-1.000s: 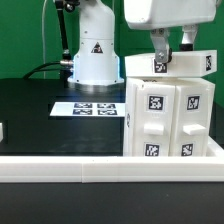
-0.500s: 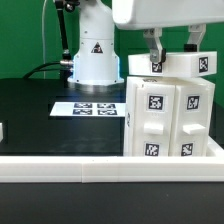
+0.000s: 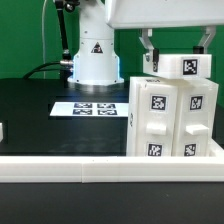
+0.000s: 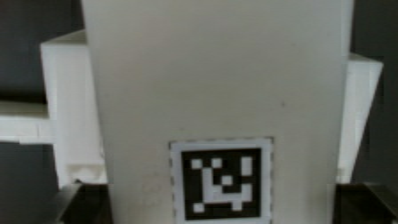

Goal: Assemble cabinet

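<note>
Gripper (image 3: 177, 58) hangs partly open, fingers holding a tagged top panel (image 3: 183, 67) | cabinet (image 3: 172, 117) upright at exterior view's right beside marker board (image 3: 90, 108) | risk: held panel may slide if brushed.

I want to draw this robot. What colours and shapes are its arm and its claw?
The arm's end is a big white, smooth, boxy block. The gripper has two thin grey fingers hanging from it. The white rounded base has a black triangle sticker, and black cables trail beside it.
</note>
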You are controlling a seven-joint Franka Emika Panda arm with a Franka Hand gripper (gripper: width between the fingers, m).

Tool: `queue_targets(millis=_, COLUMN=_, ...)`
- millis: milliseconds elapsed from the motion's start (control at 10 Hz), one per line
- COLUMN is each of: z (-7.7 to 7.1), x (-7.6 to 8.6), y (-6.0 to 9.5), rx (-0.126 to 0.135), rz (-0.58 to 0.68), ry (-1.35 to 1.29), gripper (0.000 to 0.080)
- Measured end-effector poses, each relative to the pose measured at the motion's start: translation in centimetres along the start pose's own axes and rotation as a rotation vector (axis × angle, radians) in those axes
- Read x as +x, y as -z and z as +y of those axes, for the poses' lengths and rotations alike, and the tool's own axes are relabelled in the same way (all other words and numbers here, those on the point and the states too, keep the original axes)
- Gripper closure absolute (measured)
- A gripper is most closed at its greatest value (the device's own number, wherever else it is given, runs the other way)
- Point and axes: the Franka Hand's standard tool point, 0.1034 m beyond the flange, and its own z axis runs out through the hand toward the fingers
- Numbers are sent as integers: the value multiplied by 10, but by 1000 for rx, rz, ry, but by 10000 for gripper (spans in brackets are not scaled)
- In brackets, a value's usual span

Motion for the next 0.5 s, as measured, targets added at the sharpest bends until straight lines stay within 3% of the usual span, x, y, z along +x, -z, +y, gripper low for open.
queue_targets(millis=500, z=0, x=1, y=-1, rx=5, rz=13, ry=-336, gripper=239)
